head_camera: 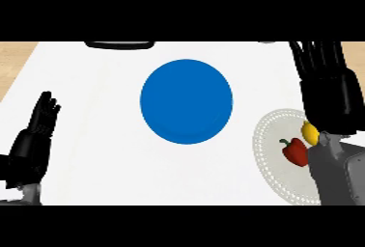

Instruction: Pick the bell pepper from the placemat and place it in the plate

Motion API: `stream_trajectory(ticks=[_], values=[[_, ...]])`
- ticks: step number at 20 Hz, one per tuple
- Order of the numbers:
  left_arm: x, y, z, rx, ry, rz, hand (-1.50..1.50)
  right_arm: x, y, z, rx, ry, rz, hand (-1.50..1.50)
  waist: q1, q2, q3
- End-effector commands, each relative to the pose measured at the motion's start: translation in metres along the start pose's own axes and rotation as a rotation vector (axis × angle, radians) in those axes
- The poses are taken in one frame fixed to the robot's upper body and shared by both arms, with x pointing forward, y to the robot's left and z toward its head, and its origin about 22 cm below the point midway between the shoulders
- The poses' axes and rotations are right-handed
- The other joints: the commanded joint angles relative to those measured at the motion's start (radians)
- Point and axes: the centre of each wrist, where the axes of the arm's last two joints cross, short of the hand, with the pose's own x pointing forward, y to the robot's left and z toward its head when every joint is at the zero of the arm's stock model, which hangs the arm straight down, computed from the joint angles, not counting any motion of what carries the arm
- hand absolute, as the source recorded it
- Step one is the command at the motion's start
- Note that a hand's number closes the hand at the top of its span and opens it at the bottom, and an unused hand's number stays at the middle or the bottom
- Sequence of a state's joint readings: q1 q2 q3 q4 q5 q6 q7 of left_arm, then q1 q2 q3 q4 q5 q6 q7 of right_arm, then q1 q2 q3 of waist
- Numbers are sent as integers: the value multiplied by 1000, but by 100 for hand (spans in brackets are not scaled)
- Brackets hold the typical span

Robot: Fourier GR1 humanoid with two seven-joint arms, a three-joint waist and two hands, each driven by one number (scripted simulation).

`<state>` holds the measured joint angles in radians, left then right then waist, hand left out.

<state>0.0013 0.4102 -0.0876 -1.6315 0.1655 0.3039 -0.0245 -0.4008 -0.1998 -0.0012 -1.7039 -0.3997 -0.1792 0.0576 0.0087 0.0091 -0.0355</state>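
Right robot hand [324, 77] spread above red bell pepper [295, 152] on white placemat [267, 144], blue plate [186, 101] apart.

White counter top [92, 144] filling nearly the whole view, evenly lit. Pale wood-toned surface [18, 55] showing past its far left and far right corners. Dark object [119, 44] at the far edge.

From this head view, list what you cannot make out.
- Yellow item on the placemat: the right forearm covers most of it, so its kind is unclear.
- Bell pepper: its right side is hidden by the same forearm.
- Right hand: fingers point away, toward the top of the view; nothing shows in its grasp.
- Dark object at the counter's far edge: cut off by the top of the view.
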Motion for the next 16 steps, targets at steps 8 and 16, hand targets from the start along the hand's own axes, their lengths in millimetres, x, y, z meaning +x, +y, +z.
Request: stream_trajectory(ticks=[8,16], values=[[-34,1,9,-144,112,3,0,-19,-48,17,273,135,779,150,-41,-7,23],[-68,-7,-3,-199,136,40,0,-121,-72,146,174,34,569,-150,-20,-7,36]])
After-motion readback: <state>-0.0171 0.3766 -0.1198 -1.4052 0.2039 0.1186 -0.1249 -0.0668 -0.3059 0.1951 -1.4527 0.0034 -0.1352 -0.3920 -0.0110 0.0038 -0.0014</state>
